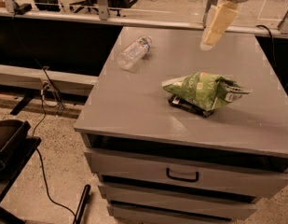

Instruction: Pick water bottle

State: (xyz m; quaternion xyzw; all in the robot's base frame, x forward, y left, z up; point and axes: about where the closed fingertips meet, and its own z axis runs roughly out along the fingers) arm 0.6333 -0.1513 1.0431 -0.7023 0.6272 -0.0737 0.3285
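Observation:
The water bottle (133, 52) is small, clear and ribbed, and lies on its side near the far left corner of the grey cabinet top (134, 101), cap pointing to the back right. My gripper (208, 43) hangs from the arm at the top of the view, above the far middle of the top. It is well to the right of the bottle and touches nothing. A green snack bag (206, 89) lies right of centre on a dark flat item (184, 105).
The cabinet has drawers with a black handle (182, 176) on its front. A black bench and rail run behind it. Cables (45, 97) trail on the floor at left, beside a dark bin (8, 139). Office chairs stand far behind.

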